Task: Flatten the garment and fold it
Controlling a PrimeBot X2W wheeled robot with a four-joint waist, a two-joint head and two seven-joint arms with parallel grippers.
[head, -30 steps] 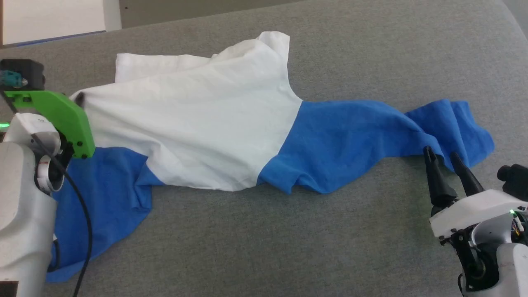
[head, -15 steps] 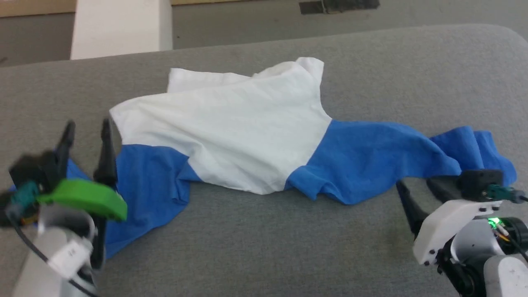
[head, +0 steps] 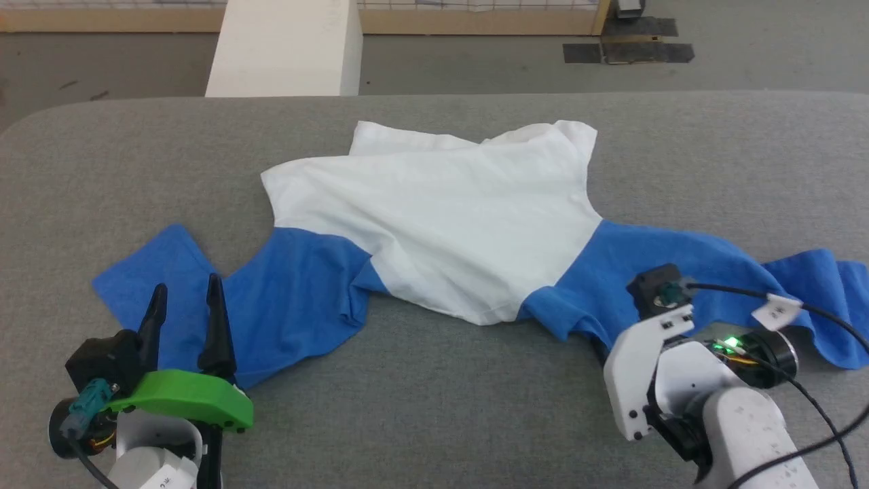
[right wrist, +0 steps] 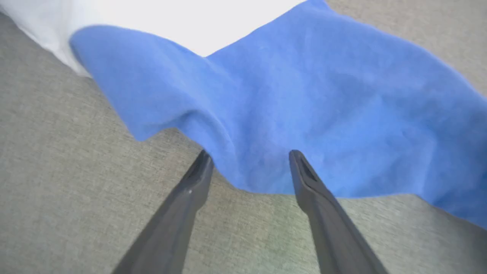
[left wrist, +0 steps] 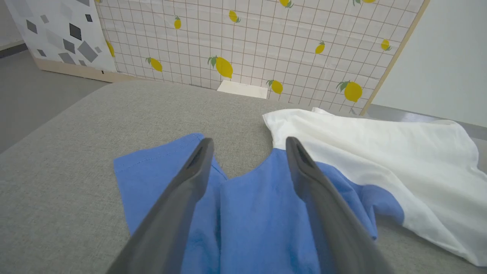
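On the grey padded table (head: 475, 407), the thin white shirt with royal-blue sleeves (head: 441, 217) lies wrinkled, sleeves reaching 8 and 4 o'clock. Both the left gripper (head: 187, 284) and the right gripper (right wrist: 250, 153) stand open, empty. I would pinch each sleeve edge, then pull outward evenly.

Wide-spread fingers (left wrist: 177, 205) on left gripper (head: 187, 286) and right gripper (right wrist: 250, 153) alike.

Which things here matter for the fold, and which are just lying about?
Job: garment, left gripper, right gripper, grey surface under the cloth.
Lying about: white block beyond the surface, lemon-print panel, black floor patches.
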